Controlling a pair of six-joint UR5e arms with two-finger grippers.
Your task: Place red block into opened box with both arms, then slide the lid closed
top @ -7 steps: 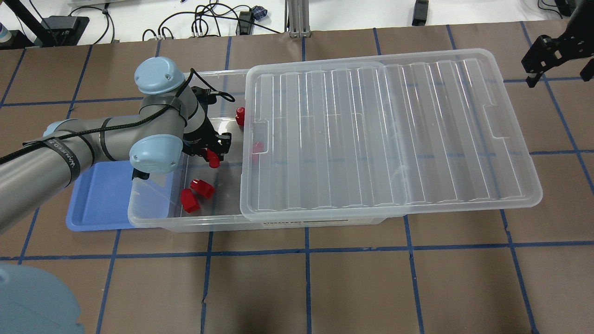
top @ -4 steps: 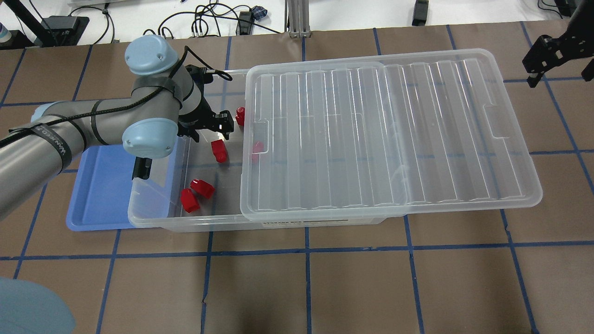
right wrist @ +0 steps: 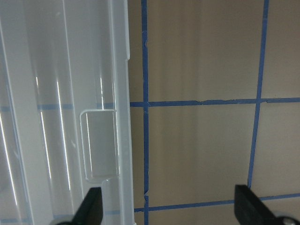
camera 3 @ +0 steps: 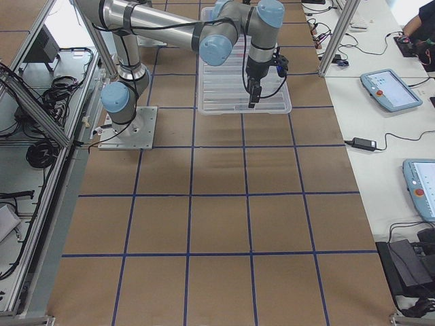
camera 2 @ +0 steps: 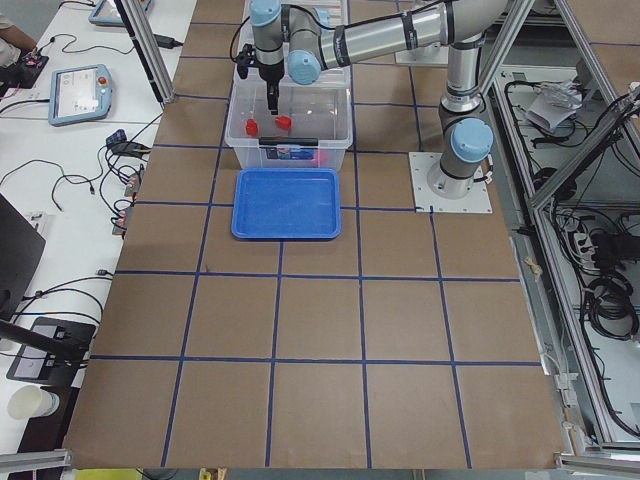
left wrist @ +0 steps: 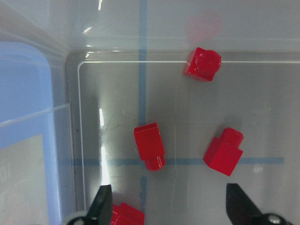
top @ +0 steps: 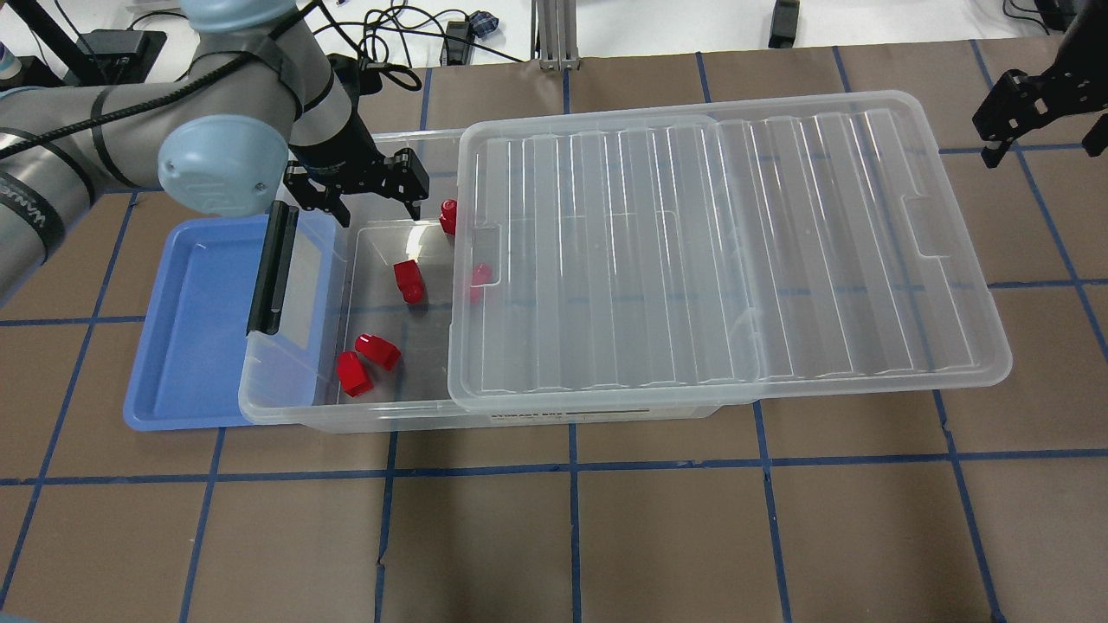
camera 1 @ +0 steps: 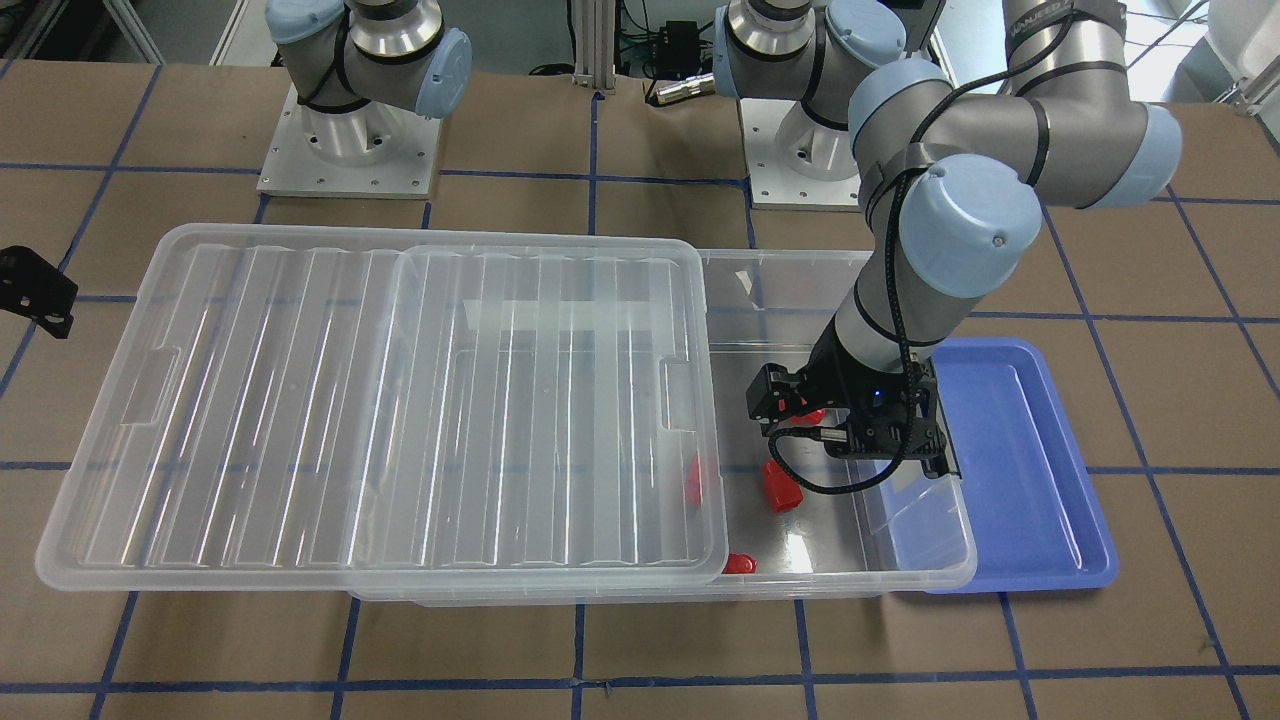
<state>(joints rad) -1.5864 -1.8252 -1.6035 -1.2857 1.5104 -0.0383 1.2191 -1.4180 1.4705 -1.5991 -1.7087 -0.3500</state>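
Hanging over the uncovered left end of the box (top: 363,417), the left jaws were spread wide and held nothing. The left arm (top: 260,65) came in from the far left. Below the jaws the red block (top: 409,279) lay on its side on the box floor, stud toward the front wall, clear of both jaws.

The lid (top: 727,251) sat on top of the box, covering most of it and overhanging its right end, so only the left end was open. Its left edge ran just beside the red block.

4 other blocks shared that end: 1 (top: 448,216) by the far wall, 2 (top: 378,350) close together near the front wall, and 1 (top: 479,275) under the lid's edge. A black bar (top: 273,268) lined the box's left short end, and a blue tray (top: 186,346) lay at that end.

The right jaws, on the right arm (camera 3: 156,24), were also wide open and empty. They hovered over the counter (top: 658,536) just past the lid's right short end.
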